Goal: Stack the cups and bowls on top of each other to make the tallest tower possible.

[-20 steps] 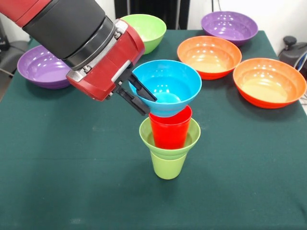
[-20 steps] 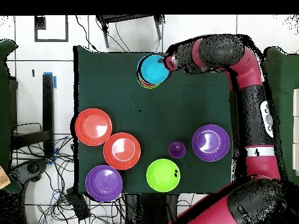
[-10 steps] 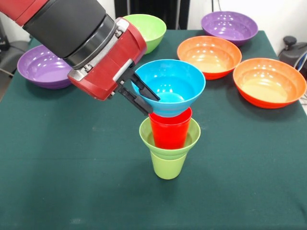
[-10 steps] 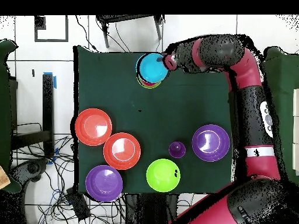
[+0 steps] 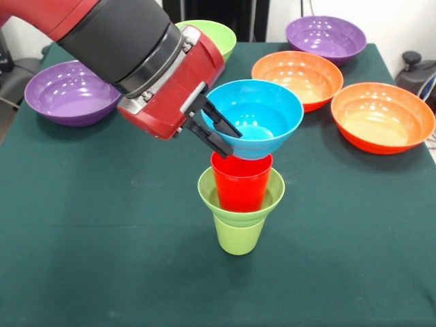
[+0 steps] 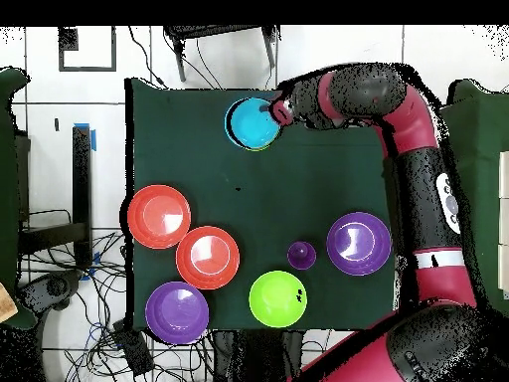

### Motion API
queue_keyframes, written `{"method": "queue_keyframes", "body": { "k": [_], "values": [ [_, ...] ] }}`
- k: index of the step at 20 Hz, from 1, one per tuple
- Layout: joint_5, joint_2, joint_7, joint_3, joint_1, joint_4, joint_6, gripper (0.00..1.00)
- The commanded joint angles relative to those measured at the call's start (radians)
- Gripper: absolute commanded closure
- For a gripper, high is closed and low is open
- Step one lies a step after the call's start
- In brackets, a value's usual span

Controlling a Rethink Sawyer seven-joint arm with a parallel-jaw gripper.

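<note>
Green tabletop [image 5: 82, 225]: the jaws, clamped on the small blue bowl [image 5: 259, 116] rim, are holding it over the red cup [image 5: 240, 182] at the top of the tower [image 5: 240, 204].

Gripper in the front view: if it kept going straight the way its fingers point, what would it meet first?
The gripper is already clamped on the blue bowl's rim, so that comes first. Pointing down to the picture's right, it would likely meet the red cup's rim next, though depth is unclear.
</note>
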Motion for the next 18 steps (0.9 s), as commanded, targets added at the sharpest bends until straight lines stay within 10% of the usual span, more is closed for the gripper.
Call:
{"method": "queue_keyframes", "body": {
  "k": [1, 18],
  "values": [
    [0.009, 0.000, 0.099, -0.096, 0.027, 0.070, -0.063, 1.00],
    [0.010, 0.034, 0.044, -0.095, 0.049, -0.003, -0.010, 1.00]
  ]
}}
